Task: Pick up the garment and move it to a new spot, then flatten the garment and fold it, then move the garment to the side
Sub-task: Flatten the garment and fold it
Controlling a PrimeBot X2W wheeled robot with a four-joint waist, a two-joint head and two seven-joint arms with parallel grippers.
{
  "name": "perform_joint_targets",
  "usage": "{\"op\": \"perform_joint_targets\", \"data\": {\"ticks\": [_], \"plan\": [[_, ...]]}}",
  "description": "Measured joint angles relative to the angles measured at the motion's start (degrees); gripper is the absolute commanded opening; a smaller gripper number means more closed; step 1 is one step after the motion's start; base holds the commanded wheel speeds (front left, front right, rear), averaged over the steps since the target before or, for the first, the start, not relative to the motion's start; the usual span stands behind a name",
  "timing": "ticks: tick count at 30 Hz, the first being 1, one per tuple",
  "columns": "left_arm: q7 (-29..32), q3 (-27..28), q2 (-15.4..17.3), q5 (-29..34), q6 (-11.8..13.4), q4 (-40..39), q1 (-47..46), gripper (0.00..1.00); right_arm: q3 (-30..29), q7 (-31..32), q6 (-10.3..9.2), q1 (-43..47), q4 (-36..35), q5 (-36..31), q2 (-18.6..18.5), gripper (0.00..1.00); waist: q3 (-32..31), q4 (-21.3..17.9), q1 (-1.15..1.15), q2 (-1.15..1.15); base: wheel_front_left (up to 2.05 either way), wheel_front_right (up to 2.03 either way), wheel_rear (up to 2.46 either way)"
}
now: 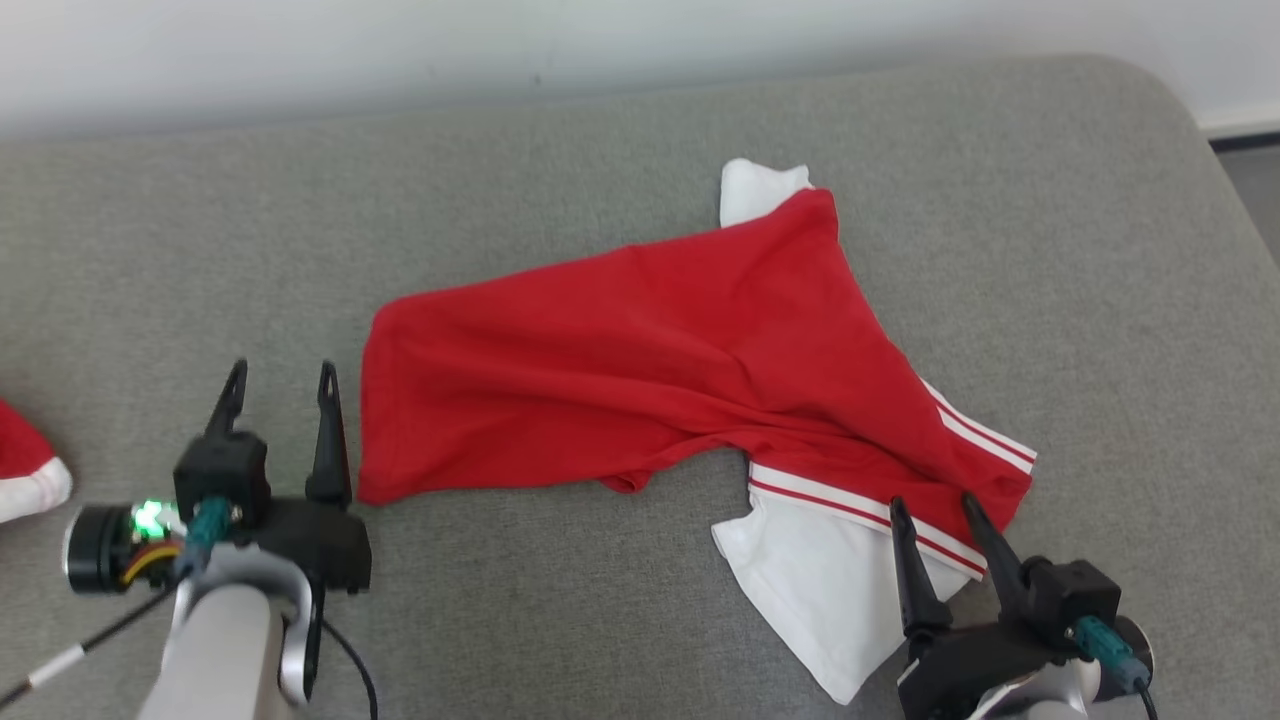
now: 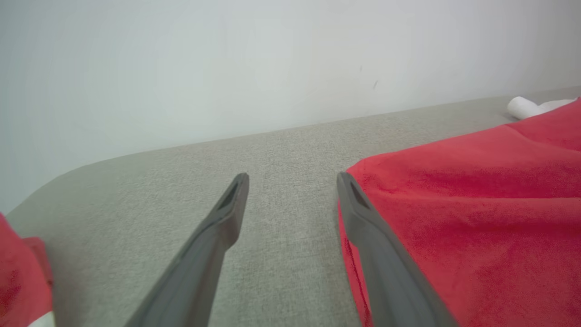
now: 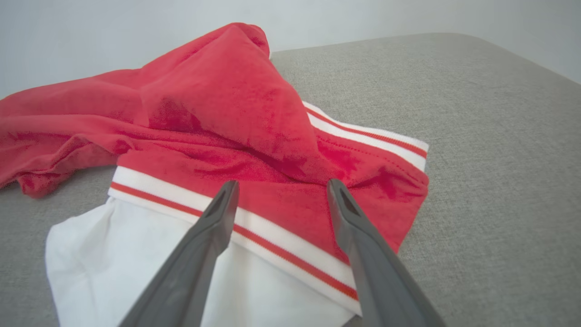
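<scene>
The garment is a red top with white sleeves and red-and-white striped bands, lying rumpled across the middle of the grey cushion. My left gripper stands open just left of the garment's left edge, nothing between its fingers; in the left wrist view the left gripper has bare cushion between its fingers and the red cloth beside its right finger. My right gripper is open over the striped band and white sleeve at the lower right; the right gripper hovers above the garment.
The grey cushion ends at a rounded corner at the far right, with a pale wall behind. Another red-and-white piece of cloth lies at the left edge. Bare cushion lies left of and in front of the garment.
</scene>
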Motion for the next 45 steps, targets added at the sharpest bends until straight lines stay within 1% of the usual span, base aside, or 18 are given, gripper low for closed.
{"op": "perform_joint_targets", "data": {"ticks": [3, 8, 11, 14, 19, 25, 28, 34, 45], "plan": [[0.0, 1.19, -0.75, 0.37, -0.1, -3.1, 4.53, 1.0, 0.1, 0.0, 0.0, 1.2, 0.29, -0.23, 0.01, 1.0, -1.92, 0.69, -0.01, 0.0, 0.0, 0.0, 0.0], [0.0, 2.55, -2.77, 1.54, -1.03, -7.61, 12.41, 1.0, -0.21, 0.0, 0.0, 3.45, 0.22, -1.22, 0.01, 1.0, -5.53, 1.65, -0.01, 0.0, 0.0, 0.0, 0.0], [0.0, 2.42, -3.6, 3.49, -1.46, -9.73, 17.47, 1.0, -0.35, 0.0, 0.0, 4.99, -0.27, -1.71, 0.01, 1.0, -7.95, 2.04, -0.01, -0.01, 0.0, 0.0, 0.0], [0.0, 3.2, -5.35, 3.7, -1.0, -11.99, 21.99, 1.0, -0.34, 0.0, 0.0, 6.25, -0.59, -1.87, 0.02, 1.0, -10.28, 2.3, -0.02, -0.01, 0.0, 0.0, 0.0], [0.0, 4.28, -6.64, 4.07, -1.23, -14.45, 26.66, 1.0, -0.21, 0.0, 0.0, 7.12, -1.37, -2.05, 0.0, 1.0, -13.27, 2.62, -0.02, -0.01, 0.0, 0.0, 0.0], [0.0, 6.69, -7.7, 3.96, -1.56, -15.89, 31.03, 1.0, -0.27, 0.0, 0.0, 8.44, -1.78, -1.68, -0.01, 1.0, -15.6, 2.76, -0.02, -0.01, 0.0, 0.0, 0.0], [0.0, 7.25, -7.91, 4.33, -2.01, -16.38, 32.91, 1.0, -0.18, 0.0, 0.0, 9.22, -1.8, -1.56, 0.03, 1.0, -16.39, 2.89, -0.02, -0.01, 0.0, 0.0, 0.0], [0.0, 8.72, -8.27, 4.98, -2.08, -17.27, 36.16, 1.0, 0.32, 0.0, 0.0, 10.4, -2.16, -1.49, 0.02, 1.0, -17.97, 3.34, -0.01, -0.01, 0.0, 0.0, 0.0], [0.0, 10.91, -8.68, 5.8, -1.33, -18.37, 37.54, 1.0, 3.33, 0.0, 0.0, 11.3, -3.71, -1.99, 0.02, 1.0, -19.16, 4.33, -0.01, -0.01, 0.0, 0.0, 0.0]]}}
